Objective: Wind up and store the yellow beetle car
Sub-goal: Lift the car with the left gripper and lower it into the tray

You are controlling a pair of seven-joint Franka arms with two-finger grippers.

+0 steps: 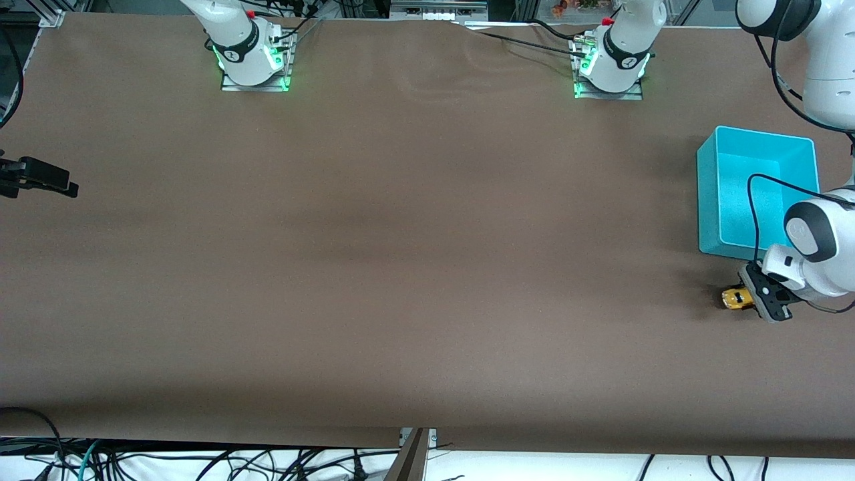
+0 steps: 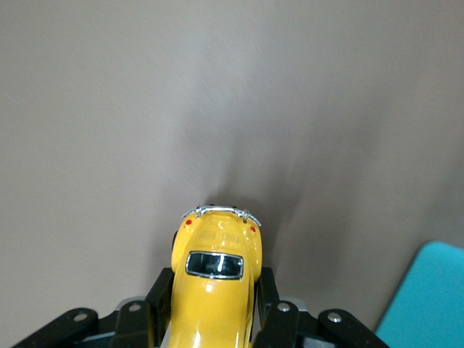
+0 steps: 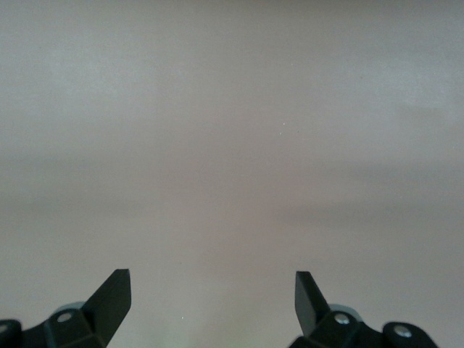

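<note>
The left hand (image 1: 753, 298) is low at the left arm's end of the desk (image 1: 401, 267), closed on the yellow beetle car (image 1: 735, 298). In the left wrist view its two black fingers (image 2: 161, 293) press against the sides of the car (image 2: 215, 286), whose dark window and chrome bumper point away from the wrist. The car sits just nearer the front camera than the turquoise bin (image 1: 755, 194). The right hand (image 1: 40, 179) waits over the right arm's end of the desk, its fingers (image 3: 110, 296) spread wide apart with nothing between them.
</note>
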